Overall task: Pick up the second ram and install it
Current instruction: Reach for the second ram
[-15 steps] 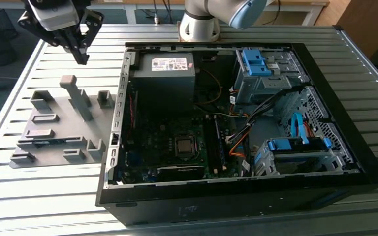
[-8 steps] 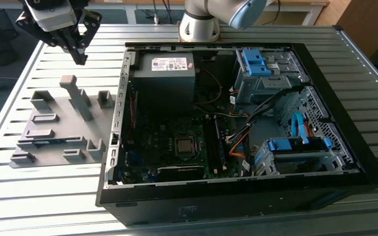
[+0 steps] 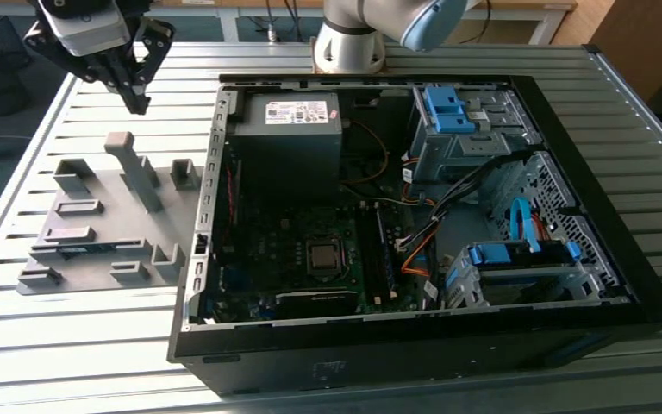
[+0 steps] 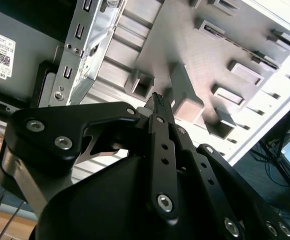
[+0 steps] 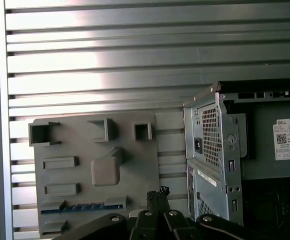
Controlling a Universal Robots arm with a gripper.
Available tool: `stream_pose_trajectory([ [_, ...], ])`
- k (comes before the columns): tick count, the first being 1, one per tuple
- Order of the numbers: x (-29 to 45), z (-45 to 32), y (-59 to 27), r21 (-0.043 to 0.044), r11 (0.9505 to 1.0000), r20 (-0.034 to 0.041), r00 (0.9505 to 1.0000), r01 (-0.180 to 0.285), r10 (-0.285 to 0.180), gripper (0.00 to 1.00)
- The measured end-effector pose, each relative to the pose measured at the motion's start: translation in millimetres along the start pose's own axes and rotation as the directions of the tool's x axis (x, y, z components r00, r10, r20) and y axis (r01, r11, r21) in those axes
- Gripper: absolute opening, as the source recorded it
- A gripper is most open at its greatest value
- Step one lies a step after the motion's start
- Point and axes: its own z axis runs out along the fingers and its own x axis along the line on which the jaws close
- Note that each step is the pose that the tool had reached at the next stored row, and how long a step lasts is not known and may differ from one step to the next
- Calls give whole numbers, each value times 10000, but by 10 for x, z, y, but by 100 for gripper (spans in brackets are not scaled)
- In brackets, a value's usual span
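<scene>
Thin flat ram (edge-up) in grey ridged fixture.

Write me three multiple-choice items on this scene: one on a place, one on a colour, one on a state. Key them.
1. In the exterior view, the grey fixture plate lies:
A) inside the computer case
B) on the exterior view's left of the case
C) on the exterior view's right of the case

2. The drive-bay clips are:
A) red
B) yellow
C) blue

3. The gripper is:
A) shut on a cable
B) shut, empty, outside the case
C) open inside the case

Key:
1 B, the plate sits beside the case's wall on that side.
2 C, they show blue against the grey bays.
3 B, the fingertips meet with nothing between, and the second ram lies in the plate's slot.
</scene>
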Motion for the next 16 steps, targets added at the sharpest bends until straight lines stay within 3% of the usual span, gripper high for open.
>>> stream_pose_trajectory([
  [16, 102, 10, -8, 0, 10000, 0, 10000, 0, 0, 11],
])
